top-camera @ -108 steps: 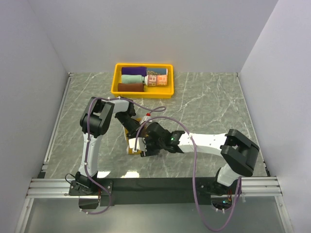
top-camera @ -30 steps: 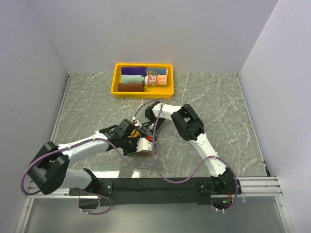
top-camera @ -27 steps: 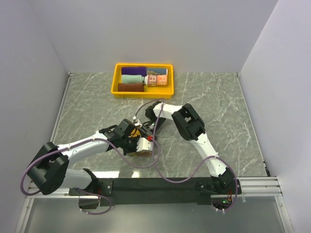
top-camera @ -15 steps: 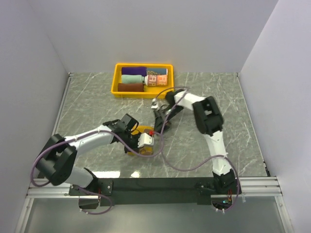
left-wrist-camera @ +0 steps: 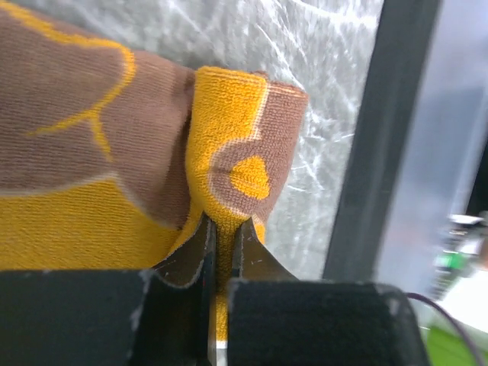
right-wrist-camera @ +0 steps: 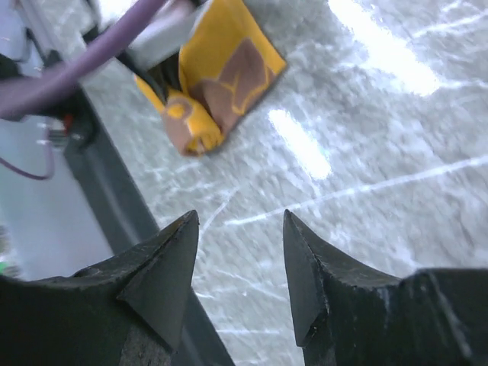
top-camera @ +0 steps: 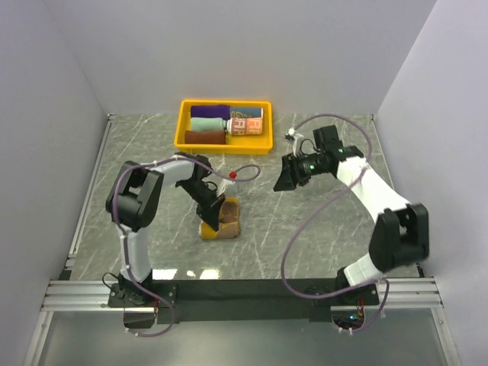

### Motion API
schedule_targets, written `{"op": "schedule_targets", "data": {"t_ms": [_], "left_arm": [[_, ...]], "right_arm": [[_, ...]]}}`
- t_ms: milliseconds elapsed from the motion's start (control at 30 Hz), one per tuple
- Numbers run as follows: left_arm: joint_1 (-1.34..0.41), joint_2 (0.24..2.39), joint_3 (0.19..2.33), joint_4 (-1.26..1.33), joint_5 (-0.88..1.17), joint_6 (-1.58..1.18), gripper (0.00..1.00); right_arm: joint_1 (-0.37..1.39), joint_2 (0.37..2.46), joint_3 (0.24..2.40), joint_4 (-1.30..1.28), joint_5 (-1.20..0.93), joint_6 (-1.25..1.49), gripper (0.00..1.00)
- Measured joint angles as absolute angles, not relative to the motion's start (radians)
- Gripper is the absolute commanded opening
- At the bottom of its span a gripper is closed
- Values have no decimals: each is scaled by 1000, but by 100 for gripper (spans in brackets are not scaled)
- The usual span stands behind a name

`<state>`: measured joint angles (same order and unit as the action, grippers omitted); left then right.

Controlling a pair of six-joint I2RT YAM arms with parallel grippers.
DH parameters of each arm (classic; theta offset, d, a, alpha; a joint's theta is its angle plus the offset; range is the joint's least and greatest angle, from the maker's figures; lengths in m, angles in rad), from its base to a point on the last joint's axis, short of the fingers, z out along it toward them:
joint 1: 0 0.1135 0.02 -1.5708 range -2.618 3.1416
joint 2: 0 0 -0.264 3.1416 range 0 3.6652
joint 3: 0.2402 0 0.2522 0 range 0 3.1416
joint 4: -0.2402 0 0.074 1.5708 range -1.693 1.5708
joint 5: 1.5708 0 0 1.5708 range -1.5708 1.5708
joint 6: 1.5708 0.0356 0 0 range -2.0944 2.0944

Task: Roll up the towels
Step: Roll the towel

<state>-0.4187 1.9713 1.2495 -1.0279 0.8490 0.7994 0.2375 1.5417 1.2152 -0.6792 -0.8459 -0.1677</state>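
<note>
The brown towel [top-camera: 229,221] with its yellow border lies bunched into a small bundle on the grey marbled table [top-camera: 328,229], a little left of the middle and closer to the near edge than the far one. The left gripper [top-camera: 212,207] comes at it from the left, clenched on a fold at the bundle's end. The left wrist view shows the fingertips [left-wrist-camera: 200,242] pinching a yellow-and-brown ridge of cloth between them.

Further back and off to the right, the right gripper [top-camera: 280,183] hangs above bare table, well apart from the bundle. It is released, its jaws spread with nothing between them. Its own camera looks past the fingers [right-wrist-camera: 171,252] to the bundle.

At the far edge, left of middle, sits the yellow tray [top-camera: 183,141]. Five rolled towels lie in it. The maroon towel [top-camera: 204,136], the mint towel [top-camera: 207,123] and the purple towel [top-camera: 210,111] are stacked near to far on its left side. The blue-grey towel [top-camera: 245,122] with lettering and the orange-and-white towel are on its right.
</note>
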Motion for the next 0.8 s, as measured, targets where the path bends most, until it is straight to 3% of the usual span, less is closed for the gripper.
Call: {"op": "schedule_targets", "data": {"t_ms": [167, 300, 367, 467, 800], "left_arm": [[-389, 2145, 1412, -1199, 897, 804, 1], [-381, 2220, 1484, -1284, 913, 812, 3], [-379, 2239, 1501, -1307, 918, 818, 4], [-377, 2243, 1503, -1311, 922, 820, 5], [-374, 2243, 1491, -1306, 931, 820, 9]], "right_arm": [[286, 1362, 1052, -588, -745, -178, 54], [466, 1325, 1006, -532, -647, -229, 57], [592, 1340, 1003, -497, -575, -269, 59], [751, 1392, 1004, -428, -484, -337, 74], [1016, 1645, 1015, -265, -247, -567, 73]]}}
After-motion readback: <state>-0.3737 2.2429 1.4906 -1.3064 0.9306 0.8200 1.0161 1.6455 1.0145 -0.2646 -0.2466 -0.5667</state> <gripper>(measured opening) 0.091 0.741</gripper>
